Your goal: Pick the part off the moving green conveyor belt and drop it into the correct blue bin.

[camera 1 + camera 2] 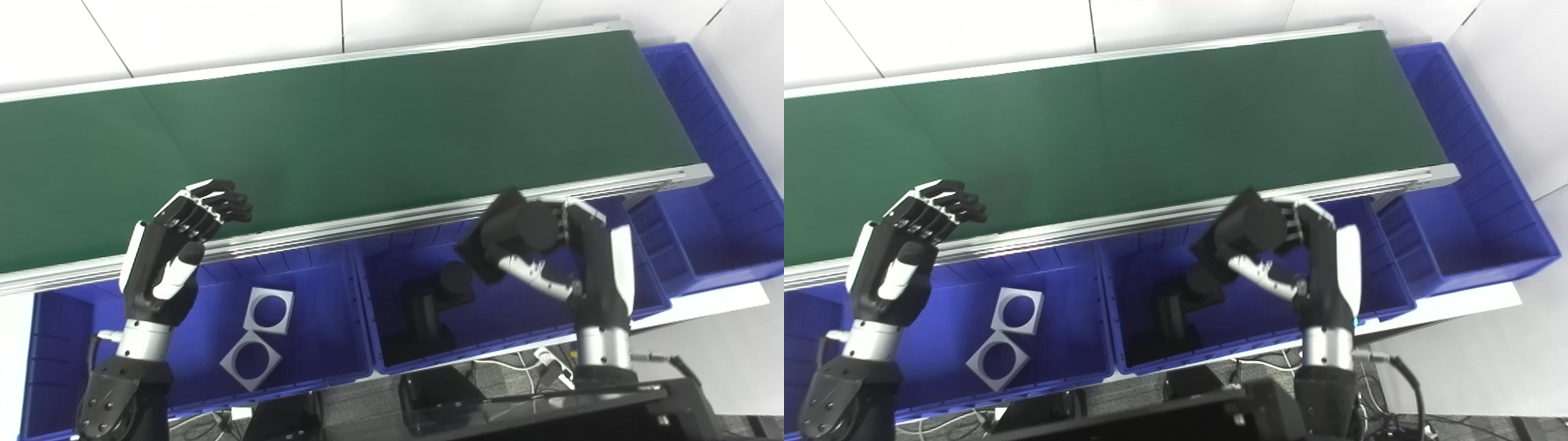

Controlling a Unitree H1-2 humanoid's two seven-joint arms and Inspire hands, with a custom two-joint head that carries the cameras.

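Note:
My right hand (563, 245) is shut on a black part (511, 236), a square plate with a round boss, and holds it tilted over the middle blue bin (367, 318). That bin holds other black parts (438, 300) of the same kind. My left hand (177, 245) is open and empty, raised over the near rail of the green conveyor belt (367, 135). The belt surface carries no part in view.
The left blue bin (318, 361) holds two grey square plates with round holes (260, 334). A long blue bin (710, 184) runs along the belt's right end. The aluminium rail (398, 217) borders the belt's near side above the bins.

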